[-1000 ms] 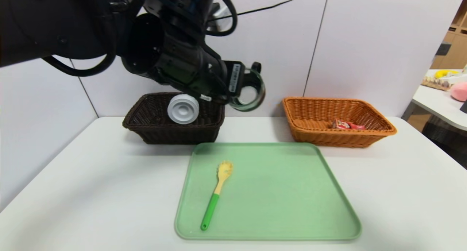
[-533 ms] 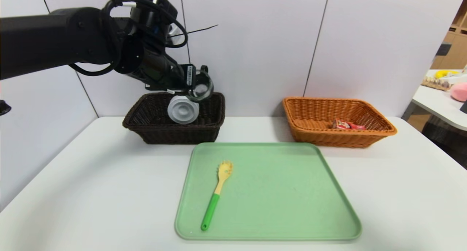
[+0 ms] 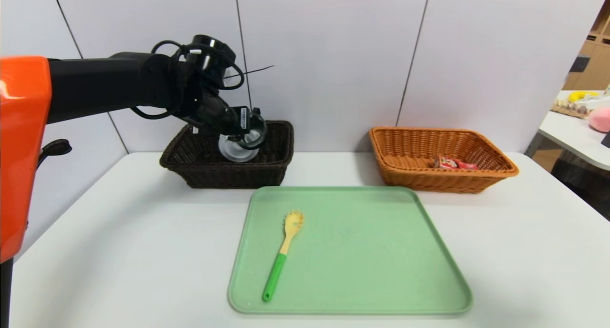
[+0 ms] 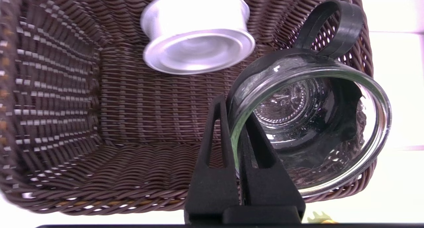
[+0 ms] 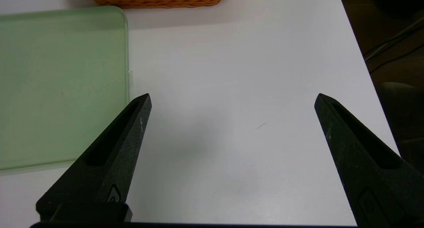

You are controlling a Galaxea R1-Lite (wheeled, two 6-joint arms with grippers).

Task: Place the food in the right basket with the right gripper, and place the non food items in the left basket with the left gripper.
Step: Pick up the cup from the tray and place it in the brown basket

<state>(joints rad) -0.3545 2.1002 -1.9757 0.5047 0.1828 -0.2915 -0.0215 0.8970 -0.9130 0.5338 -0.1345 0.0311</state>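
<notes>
While my left gripper point(image 4: 233, 105) clamps its fingers on the glass cup's point(image 4: 318, 122) rim over the dark basket point(image 3: 224, 171), white container point(image 3: 234, 149) inside (close by the cup), right gripper point(image 5: 233, 100) idle above the worktop point(image 5: 232, 72), fingers apart.

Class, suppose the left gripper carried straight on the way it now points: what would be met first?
Probably the dark wicker basket: the left gripper, closed on the glass cup's rim, points down into it. Cup or fingers could touch first; the depth is hard to judge.
</notes>
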